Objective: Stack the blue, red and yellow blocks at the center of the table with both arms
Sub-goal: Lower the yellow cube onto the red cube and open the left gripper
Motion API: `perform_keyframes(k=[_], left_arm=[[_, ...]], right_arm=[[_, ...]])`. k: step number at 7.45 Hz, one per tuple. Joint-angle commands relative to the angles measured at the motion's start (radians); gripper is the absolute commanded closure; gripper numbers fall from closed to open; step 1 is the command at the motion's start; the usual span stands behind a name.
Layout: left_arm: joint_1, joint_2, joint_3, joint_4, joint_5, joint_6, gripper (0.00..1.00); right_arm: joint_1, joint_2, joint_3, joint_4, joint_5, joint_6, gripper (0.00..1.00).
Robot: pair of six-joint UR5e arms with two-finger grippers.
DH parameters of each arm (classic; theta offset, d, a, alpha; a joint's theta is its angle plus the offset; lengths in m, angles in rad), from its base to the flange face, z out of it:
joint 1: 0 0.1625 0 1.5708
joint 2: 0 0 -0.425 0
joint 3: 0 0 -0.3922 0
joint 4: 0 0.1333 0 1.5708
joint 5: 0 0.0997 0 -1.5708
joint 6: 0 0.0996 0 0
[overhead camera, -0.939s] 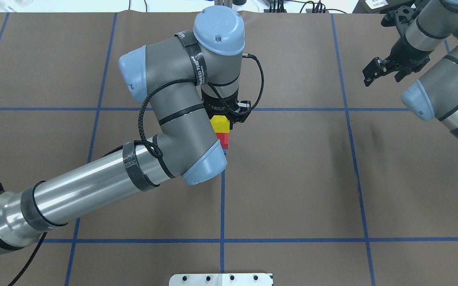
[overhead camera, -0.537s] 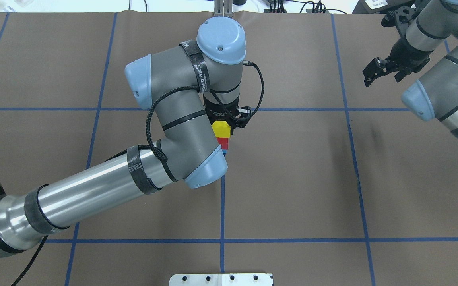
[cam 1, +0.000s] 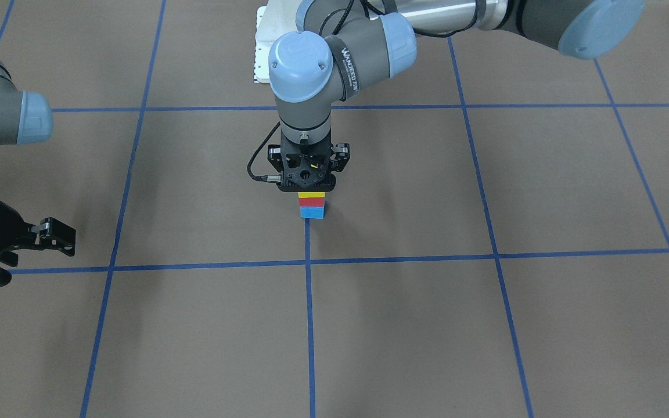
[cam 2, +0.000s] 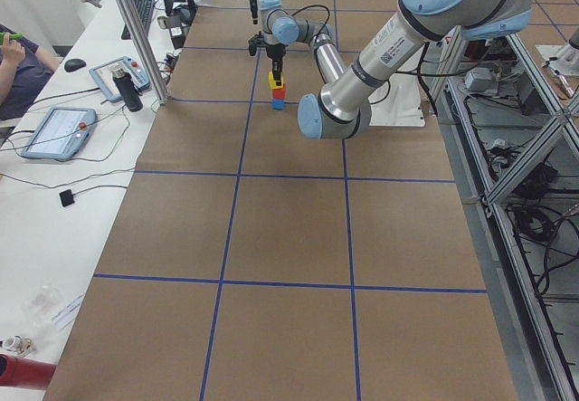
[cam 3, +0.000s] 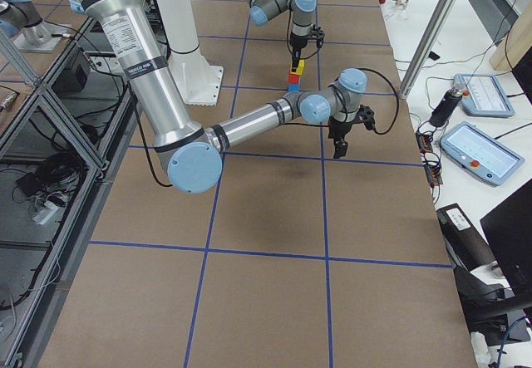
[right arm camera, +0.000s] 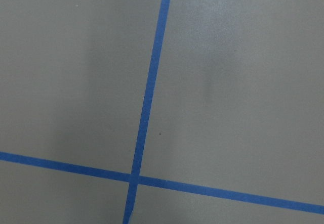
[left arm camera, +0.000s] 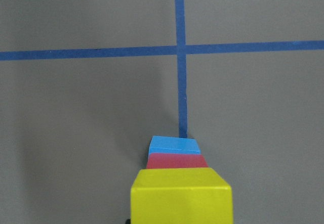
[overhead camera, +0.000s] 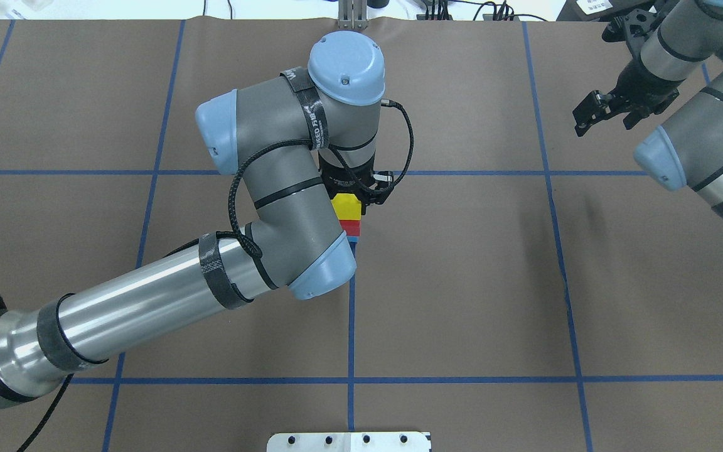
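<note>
My left gripper [cam 1: 309,184] hangs straight down over the stack with its body right on top of the yellow block [left arm camera: 181,193]. The fingers are clamped on the block. The yellow block sits squarely on the red block [left arm camera: 177,161], which sits on the blue block [left arm camera: 173,144], and the blue one rests on the brown table [overhead camera: 462,282] near its middle. In my left wrist view a blue tape line [left arm camera: 181,107] runs up to the blue block from a crossing just beyond it. My right gripper [overhead camera: 609,119] hovers well apart, out toward the far right of the table, fingers spread and holding nothing.
</note>
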Motion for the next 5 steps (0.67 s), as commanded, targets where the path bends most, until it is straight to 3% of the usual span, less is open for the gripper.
perform_keyframes(k=[1, 3, 4, 5], left_arm=[[0.001, 0.012, -0.005, -0.002, 0.000, 0.001, 1.00], [0.001, 0.016, -0.005, -0.001, 0.000, 0.000, 1.00], [0.001, 0.016, -0.006, -0.002, 0.000, 0.000, 0.82], [0.000, 0.014, -0.018, -0.001, -0.002, 0.000, 0.82]], right_arm=[[0.000, 0.000, 0.000, 0.000, 0.000, -0.001, 0.01], [0.001, 0.000, 0.000, 0.000, 0.000, -0.002, 0.01], [0.005, 0.000, 0.000, 0.000, 0.000, -0.005, 0.01], [0.009, 0.000, -0.002, -0.001, 0.000, -0.008, 0.01]])
